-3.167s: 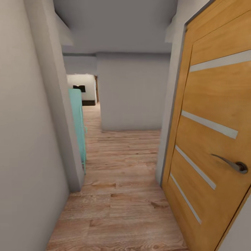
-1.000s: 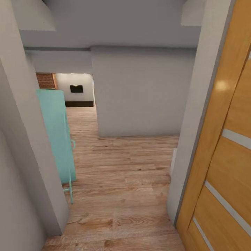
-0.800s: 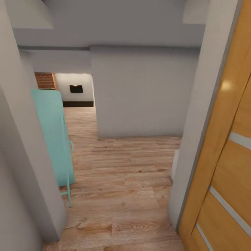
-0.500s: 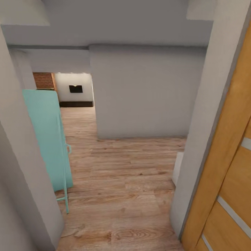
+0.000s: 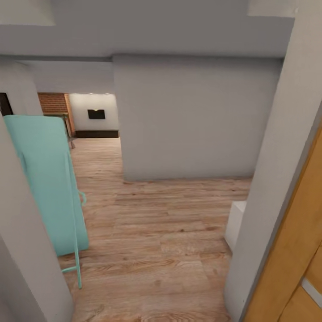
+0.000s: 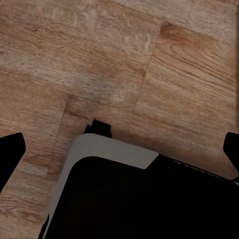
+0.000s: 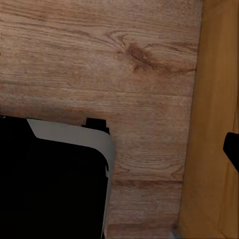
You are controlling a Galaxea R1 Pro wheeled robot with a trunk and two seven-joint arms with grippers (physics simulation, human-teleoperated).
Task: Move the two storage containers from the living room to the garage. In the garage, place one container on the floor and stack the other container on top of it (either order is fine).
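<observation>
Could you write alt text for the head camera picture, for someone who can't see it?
A doorway opens onto a light wood-plank floor facing a grey wall. A turquoise panel leans left, a wooden door stands right, a distant room shows beyond.

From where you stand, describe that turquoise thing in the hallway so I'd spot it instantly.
Look down the wood-plank floor of the hallway, along its left-hand wall. Standing against that wall is a tall, flat turquoise panel on thin legs, the only brightly coloured item among grey walls.
</observation>
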